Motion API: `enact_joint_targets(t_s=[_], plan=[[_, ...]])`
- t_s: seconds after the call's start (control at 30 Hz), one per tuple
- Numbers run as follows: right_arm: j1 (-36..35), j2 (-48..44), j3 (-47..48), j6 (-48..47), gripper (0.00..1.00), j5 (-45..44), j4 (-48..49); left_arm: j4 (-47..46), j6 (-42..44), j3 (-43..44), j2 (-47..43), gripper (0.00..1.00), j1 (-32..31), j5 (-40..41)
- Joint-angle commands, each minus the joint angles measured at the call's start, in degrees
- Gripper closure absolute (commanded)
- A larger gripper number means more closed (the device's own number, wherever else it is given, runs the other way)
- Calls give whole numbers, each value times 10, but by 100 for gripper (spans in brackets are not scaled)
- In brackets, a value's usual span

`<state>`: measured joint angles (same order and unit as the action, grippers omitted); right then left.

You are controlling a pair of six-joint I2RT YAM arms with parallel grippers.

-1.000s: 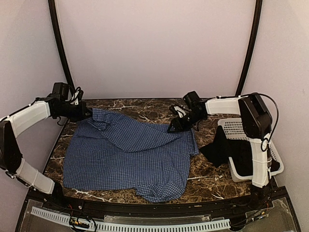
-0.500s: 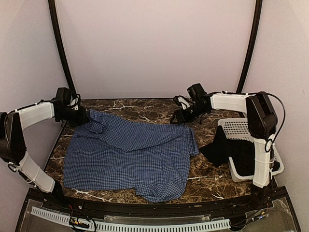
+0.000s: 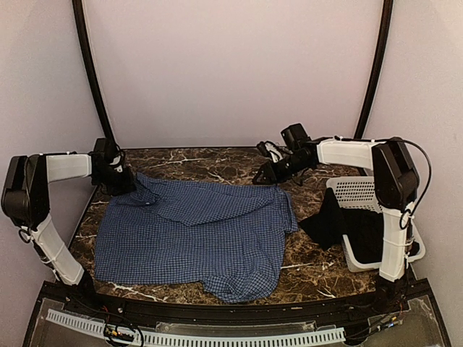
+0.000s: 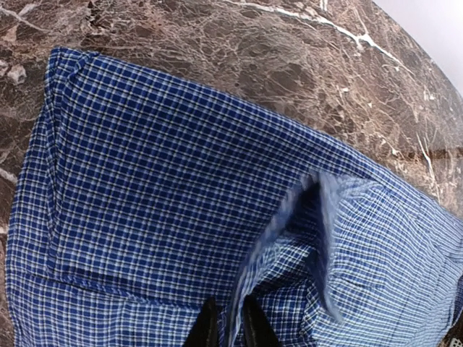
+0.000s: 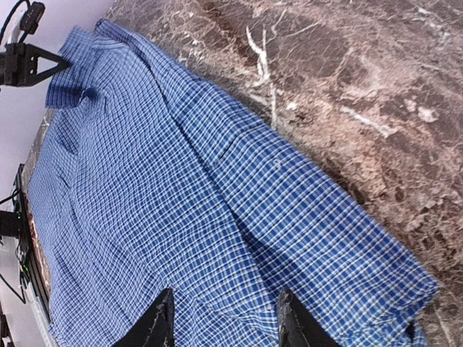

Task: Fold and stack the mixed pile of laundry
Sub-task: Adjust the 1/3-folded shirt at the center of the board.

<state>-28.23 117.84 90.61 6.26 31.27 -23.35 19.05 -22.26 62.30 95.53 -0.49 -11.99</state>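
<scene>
The blue-and-white check shirt [image 3: 195,231] lies spread flat over the marble table [image 3: 210,160]. My left gripper [image 3: 124,185] is at its far left corner, shut on a fold of the shirt [image 4: 145,181], with cloth pinched between the nearly closed fingers [image 4: 207,329]. My right gripper [image 3: 262,177] hovers over the shirt's far right corner [image 5: 181,217], partly open, with its fingers [image 5: 160,322] some way apart and holding nothing. The black garment [image 3: 329,220] hangs over the near left side of the basket.
The white perforated basket [image 3: 354,189] stands at the table's right edge beside the right arm's base. Black frame tubes rise at the back left and right. Bare marble shows behind the shirt and at its right.
My left gripper has lowered the shirt's far left corner. My right gripper has moved up, and the shirt's far edge now lies flatter.
</scene>
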Motion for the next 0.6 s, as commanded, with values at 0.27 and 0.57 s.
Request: enact_joint_targets(t_s=[0.27,0.57], plan=[[-45,-63,-91,44,54,-28,23,41,10,42,-35,64,3,178],[-56,-8,-80,82,54,-72,11,34,33,26,-67,53,-56,25]])
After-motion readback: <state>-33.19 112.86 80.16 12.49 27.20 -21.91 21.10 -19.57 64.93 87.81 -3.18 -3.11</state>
